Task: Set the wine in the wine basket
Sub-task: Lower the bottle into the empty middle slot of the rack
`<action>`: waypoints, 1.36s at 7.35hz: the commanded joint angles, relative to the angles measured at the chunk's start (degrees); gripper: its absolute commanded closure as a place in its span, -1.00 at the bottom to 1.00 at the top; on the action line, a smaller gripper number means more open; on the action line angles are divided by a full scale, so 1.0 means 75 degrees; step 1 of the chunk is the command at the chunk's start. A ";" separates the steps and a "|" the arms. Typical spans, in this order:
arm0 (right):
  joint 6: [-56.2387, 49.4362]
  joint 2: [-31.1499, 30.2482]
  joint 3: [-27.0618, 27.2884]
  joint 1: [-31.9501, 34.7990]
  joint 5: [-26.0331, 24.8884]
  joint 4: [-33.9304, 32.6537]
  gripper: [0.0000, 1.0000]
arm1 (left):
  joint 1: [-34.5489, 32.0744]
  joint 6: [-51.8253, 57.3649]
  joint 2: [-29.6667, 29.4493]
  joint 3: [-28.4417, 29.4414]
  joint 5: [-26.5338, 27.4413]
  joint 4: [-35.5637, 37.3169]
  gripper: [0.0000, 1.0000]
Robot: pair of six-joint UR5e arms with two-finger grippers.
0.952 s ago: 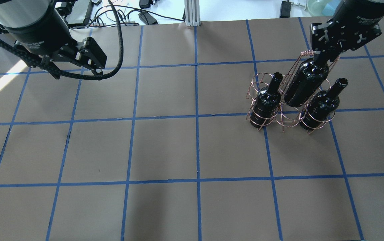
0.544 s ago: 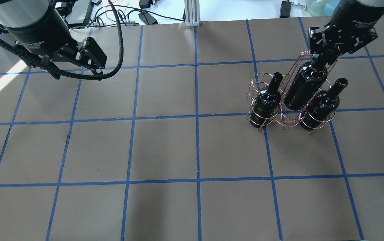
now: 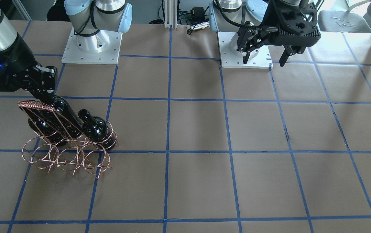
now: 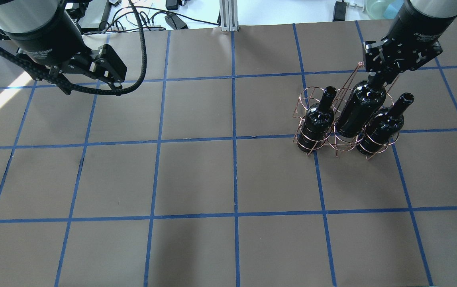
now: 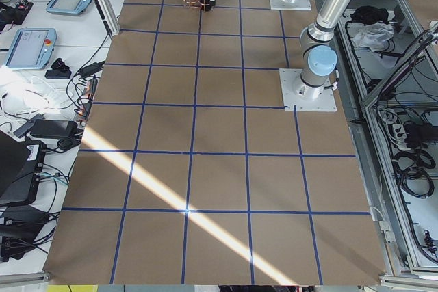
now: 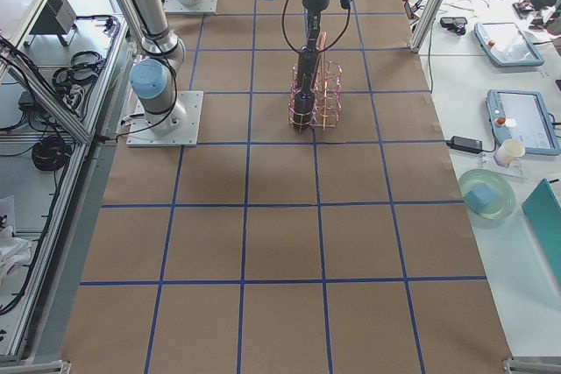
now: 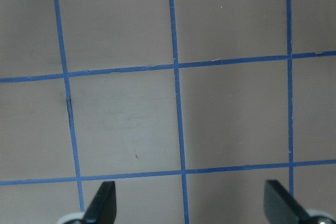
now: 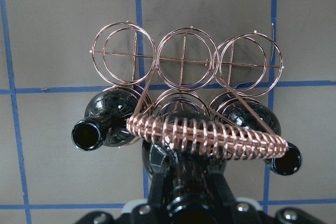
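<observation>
Pinching the wine (image 4: 359, 109) by its neck, R gripper (image 4: 376, 79) points straight down over the basket (image 8: 205, 136), R arm reaching out from its base w/ wrist vertical. Wine stands approx. upright, body down through the middle ring of the robot-side row, flanked by bottle A (image 4: 316, 119) and bottle B (image 4: 381, 125) in the outer rings. Coiled top bar runs just beside the neck. Base touching the table (image 4: 196, 175): cannot tell. L gripper (image 7: 191, 205) hangs above the table's left half, well apart from basket, pointing down, fingers spread wide.
</observation>
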 commanded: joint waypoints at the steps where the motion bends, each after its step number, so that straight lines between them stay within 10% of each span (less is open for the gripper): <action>1: -0.0004 0.0178 0.0170 0.0000 -0.0045 0.0035 1.00 | -0.0005 -0.0003 0.0000 0.0000 0.0000 0.0008 -1.00; 8: 0.0008 0.0529 0.1073 0.0000 -0.0092 -0.0949 1.00 | 0.0007 -0.0003 0.0012 0.0000 0.0000 -0.0004 -1.00; 9: 0.0066 0.0554 0.1074 0.0000 -0.0104 -0.0949 0.63 | -0.0004 -0.0003 0.0000 0.0000 0.0000 -0.0004 -1.00; 10: 0.0043 0.0554 0.1074 0.0000 -0.0093 -0.0938 -0.15 | 0.0007 -0.0003 0.0012 0.0000 0.0000 -0.0004 -1.00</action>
